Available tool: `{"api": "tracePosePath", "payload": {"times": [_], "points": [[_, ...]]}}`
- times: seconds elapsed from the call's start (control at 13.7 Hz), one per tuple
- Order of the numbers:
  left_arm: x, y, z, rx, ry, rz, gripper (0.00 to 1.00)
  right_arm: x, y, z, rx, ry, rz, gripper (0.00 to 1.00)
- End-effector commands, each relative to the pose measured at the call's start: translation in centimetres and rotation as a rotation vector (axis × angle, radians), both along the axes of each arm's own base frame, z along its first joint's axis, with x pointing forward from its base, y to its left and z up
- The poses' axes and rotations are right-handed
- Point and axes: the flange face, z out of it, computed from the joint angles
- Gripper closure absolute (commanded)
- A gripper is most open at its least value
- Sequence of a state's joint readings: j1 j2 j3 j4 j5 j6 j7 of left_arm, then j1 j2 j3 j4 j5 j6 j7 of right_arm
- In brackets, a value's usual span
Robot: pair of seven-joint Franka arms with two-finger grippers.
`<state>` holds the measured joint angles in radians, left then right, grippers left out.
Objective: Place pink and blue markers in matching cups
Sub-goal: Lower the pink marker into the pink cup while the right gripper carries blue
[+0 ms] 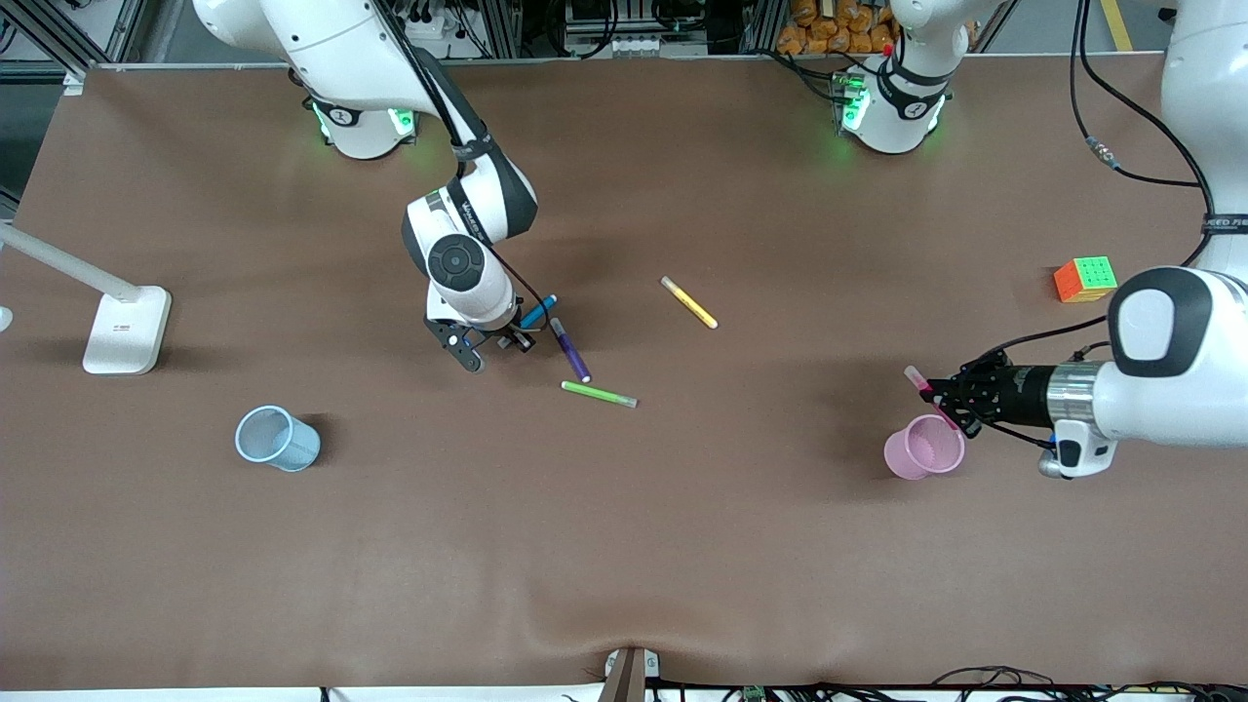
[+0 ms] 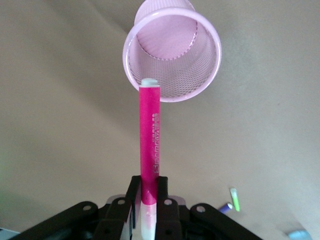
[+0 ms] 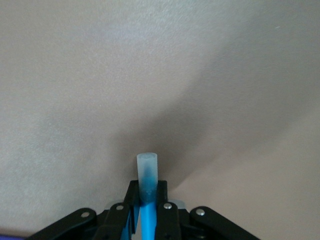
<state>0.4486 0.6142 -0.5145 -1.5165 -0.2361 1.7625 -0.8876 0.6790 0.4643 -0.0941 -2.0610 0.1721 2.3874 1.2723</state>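
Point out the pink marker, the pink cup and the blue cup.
pink marker (image 2: 150,140): left wrist view, middle of its barrel.
pink cup (image 1: 923,457): front view, its mesh wall.
blue cup (image 1: 278,439): front view, its mesh wall.

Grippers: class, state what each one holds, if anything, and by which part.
Left gripper clamps the magenta-pink felt-tip marker near one end, beside its pale section. Right gripper clamps the bright blue felt-tip marker just below its pale cap.

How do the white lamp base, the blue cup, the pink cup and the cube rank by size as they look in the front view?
1. White lamp base, clearly largest.
2. Blue cup and pink cup: they look alike, so no ranking between them.
3. Cube, smallest.
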Motion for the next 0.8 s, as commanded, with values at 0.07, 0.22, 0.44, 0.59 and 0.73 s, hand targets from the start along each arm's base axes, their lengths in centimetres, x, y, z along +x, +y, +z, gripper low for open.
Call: {"api": "tracePosePath", "payload": {"times": [0.07, 0.22, 0.44, 0.59, 0.73], "points": [[0.9, 1.8, -1.6, -0.169, 0.031, 0.064, 1.00, 3.3, -2.4, 7.2, -0.057, 0.072, -0.025, 1.00], [1.1, 1.9, -1.3, -0.229, 0.037, 0.105, 1.00, 5.0, -3.4, 9.1, -0.149, 0.044, 0.036, 1.00], [1.1, 2.9, -2.6, -0.264, 0.055, 0.141, 1.00, 8.7, -7.0, 11.9, -0.251, -0.026, 0.092, 1.00], [1.4, 4.8, -3.8, -0.308, 0.063, 0.189, 1.00, 11.5, -11.1, 13.9, -0.250, -0.042, 0.183, 1.00], [1.5, 5.1, -4.7, -0.335, 0.070, 0.202, 1.00, 14.0, -15.6, 15.6, -0.227, -0.048, 0.261, 1.00]]}}
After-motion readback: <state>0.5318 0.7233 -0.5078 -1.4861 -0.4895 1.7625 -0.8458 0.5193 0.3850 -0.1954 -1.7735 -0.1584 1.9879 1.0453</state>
